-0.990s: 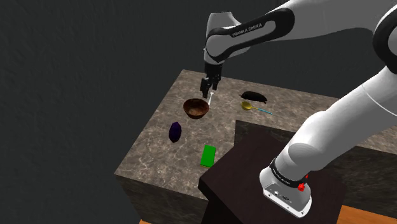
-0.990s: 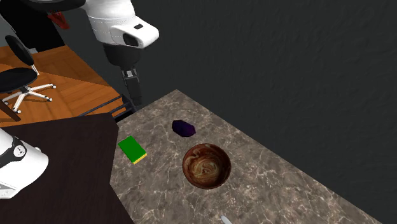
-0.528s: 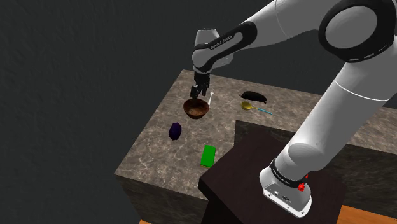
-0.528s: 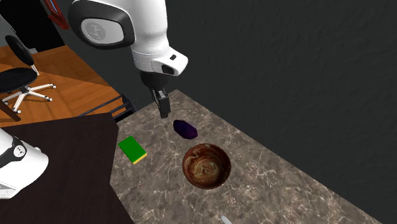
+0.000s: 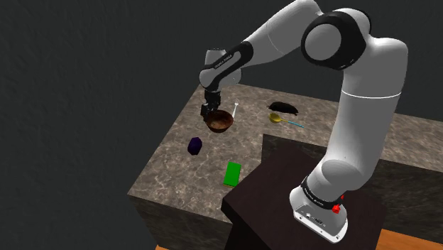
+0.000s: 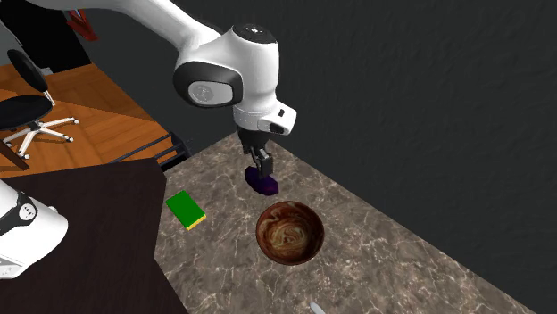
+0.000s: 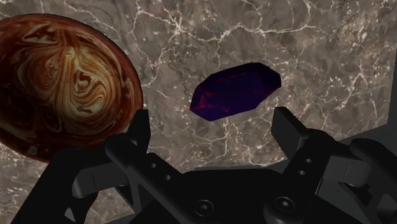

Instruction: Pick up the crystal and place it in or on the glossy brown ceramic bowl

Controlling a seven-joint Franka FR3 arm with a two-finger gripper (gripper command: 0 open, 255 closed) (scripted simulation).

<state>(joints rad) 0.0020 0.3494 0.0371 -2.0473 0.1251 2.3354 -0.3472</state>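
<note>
Mottled stone counter (image 5: 170, 170) carries everything I am working with. From the shoulder view I see the gripper (image 5: 206, 111) hanging at the rim of the brown swirled bowl (image 5: 219, 121). The purple crystal (image 5: 195, 145) lies apart from it, toward the counter's near end. A green block (image 5: 232, 173) sits closer to the stand and a gold spoon (image 5: 284, 121) farther back. The second exterior view puts the gripper just above the crystal and adds an office chair (image 6: 27, 107) on a wooden floor (image 6: 98, 116). Through the wrist view the fingers (image 7: 139, 124) stand wide apart. The crystal rests on the stone beyond them, untouched, with the bowl beside it.
</note>
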